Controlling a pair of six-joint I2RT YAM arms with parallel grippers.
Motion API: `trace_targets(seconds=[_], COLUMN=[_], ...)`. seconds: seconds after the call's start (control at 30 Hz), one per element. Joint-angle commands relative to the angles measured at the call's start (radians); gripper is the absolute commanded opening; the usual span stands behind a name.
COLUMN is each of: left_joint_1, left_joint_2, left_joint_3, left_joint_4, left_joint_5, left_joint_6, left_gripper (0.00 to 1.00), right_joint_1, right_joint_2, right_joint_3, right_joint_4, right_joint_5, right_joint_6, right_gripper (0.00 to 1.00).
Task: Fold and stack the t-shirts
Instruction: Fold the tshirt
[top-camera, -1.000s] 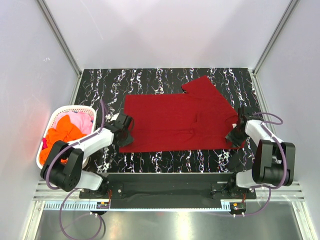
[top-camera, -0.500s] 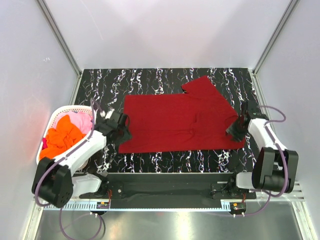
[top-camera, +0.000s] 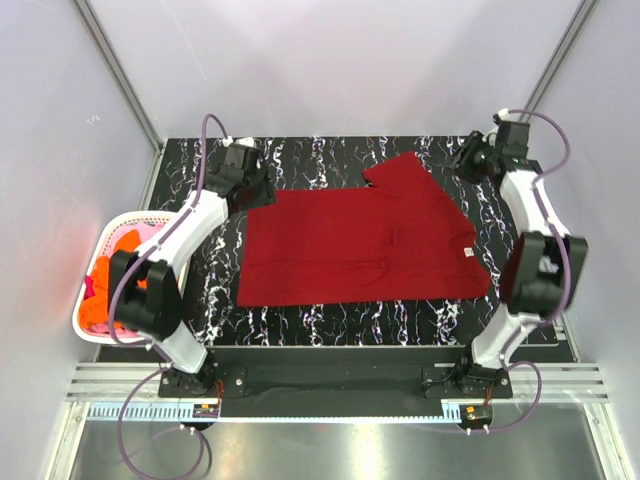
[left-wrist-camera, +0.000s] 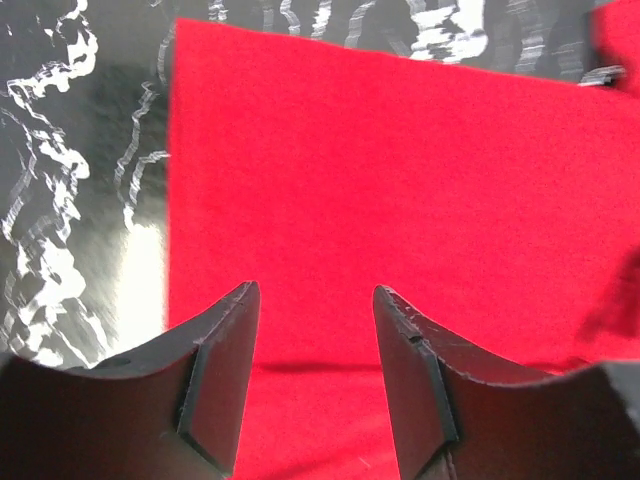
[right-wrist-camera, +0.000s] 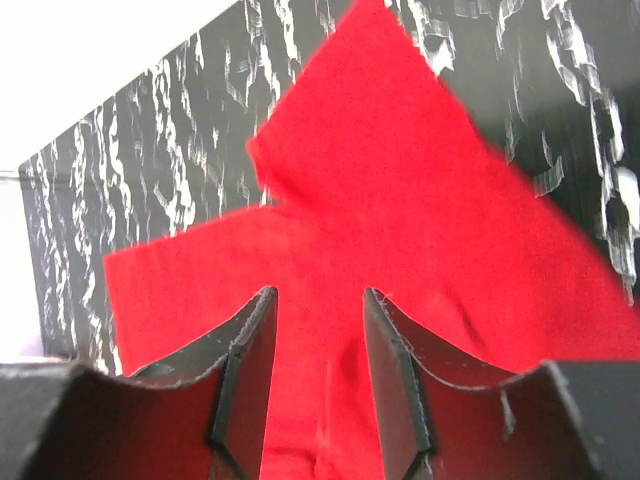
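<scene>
Lying flat, dark red t-shirt (top-camera: 360, 250), left gripper (top-camera: 260, 188), right gripper (top-camera: 463, 165) near far corners

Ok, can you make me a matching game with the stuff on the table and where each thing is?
Things:
1. t-shirt
2. basket
3. left gripper
4. right gripper

Clues:
A. open, at the far right
B. white, at the left side
C. red, spread out flat in the middle
D. open, by the t-shirt's far left corner

Pairs: 1-C, 2-B, 3-D, 4-A
</scene>
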Motion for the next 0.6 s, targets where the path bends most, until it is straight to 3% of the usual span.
trace_targets(seconds=[0.0,0.13,0.3,0.47,0.57], left_joint_1=[0.068,0.127,0.174,0.213,0.214], left_joint_2=[0.073,0.236,0.362,0.503,0.589], left_joint_3=[0.055,0.181,0.245,0.339,0.409], left_joint_4=[0.074,0.077,0.077,0.072,0.069], left_joint_5=[0.061,0.148,0.159,0.219,0.25], left_joint_6=[0.13,0.17,0.182,0.174,0.205], left_gripper=[0.54,0.56,0.56,0.54,0.54], right_joint_1=[-0.001,-0.001,-0.001,0.004,0.028], right_joint_2=[0.189,0.402,0.652,0.87,1.016], right_joint_3=[0.196,0.378,0.612,0.839,1.063], right_joint_4=[0.081,0.078,0.078,0.071,-0.028], right_joint_5=[-0.076,-0.122,-0.175,-0.189,-0.147], right_joint_6=[-0.047,-0.056,-0.06,0.014,-0.006], right_gripper=[0.48,0.49,0.49,0.49,0.5])
